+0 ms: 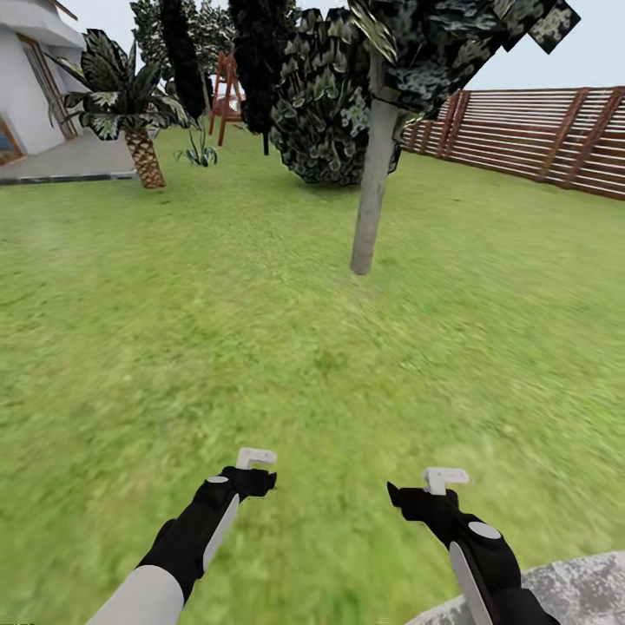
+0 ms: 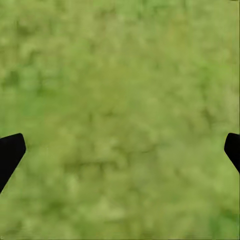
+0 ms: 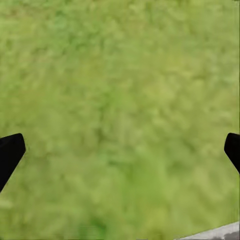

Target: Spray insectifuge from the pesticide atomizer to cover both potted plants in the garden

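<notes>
My left gripper (image 2: 120,150) hangs with its jaws spread wide, nothing between them but blurred lawn (image 1: 260,347); only the dark tips of my fingers (image 2: 10,152) show at the wrist picture's edges. My right gripper (image 3: 120,150) is spread the same way over grass, with a grey stepping stone (image 1: 555,590) just beside it, cut off by the frame. From my head, both arms reach forward low over the garden's lawn. Beyond them stands a pale tree trunk (image 1: 373,182), its crown cut off above. Behind the trunk sits a dark round bush (image 1: 334,104); left of the trunk, a small palm (image 1: 130,104) and a house wall (image 1: 26,78); right of it, the brown slatted fence (image 1: 538,139).
</notes>
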### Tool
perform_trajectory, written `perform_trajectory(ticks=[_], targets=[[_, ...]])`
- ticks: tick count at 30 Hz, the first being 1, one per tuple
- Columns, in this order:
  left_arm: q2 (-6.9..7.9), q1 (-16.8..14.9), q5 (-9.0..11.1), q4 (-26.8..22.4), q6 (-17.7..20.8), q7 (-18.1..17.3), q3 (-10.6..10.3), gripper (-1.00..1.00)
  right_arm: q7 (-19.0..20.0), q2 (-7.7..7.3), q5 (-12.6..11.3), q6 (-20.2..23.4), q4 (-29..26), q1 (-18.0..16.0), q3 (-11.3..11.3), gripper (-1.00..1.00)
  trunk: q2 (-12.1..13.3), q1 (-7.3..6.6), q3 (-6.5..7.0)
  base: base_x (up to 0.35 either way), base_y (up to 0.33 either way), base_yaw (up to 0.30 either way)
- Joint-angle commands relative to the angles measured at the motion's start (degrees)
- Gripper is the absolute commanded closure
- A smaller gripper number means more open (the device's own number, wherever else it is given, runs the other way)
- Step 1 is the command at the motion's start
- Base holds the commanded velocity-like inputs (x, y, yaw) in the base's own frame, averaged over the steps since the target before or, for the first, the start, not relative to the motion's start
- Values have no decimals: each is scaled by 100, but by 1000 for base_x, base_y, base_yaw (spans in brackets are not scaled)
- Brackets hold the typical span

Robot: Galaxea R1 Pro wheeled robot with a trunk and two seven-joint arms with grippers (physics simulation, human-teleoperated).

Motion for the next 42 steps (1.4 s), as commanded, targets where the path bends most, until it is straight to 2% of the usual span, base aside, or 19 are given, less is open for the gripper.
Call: perform_trajectory(ticks=[1,7,20,31,42], targets=[[3,-3,6,-6,28,3,-8,-100,-5,2,-41,27,-9,-1,-6,-100,-2,-14,-8,318,156,275],[0,-3,6,-6,28,2,-9,-100,-20,1,-34,27,-8,-1,-1,-100,-2,-14,-27,312,169,177],[0,-41,8,-15,28,-2,-18,-100,12,-17,-81,27,-5,-1,-111,-100,-2,-14,-29,332,73,4],[7,-30,-1,-15,28,2,-18,-100,13,-17,-85,27,-9,-1,-120,-100,-2,-14,-29,343,23,-223],[7,-29,1,-15,28,1,-17,-100,13,-17,-85,27,-9,-1,-121,-100,-2,-14,-29,333,172,-271]])
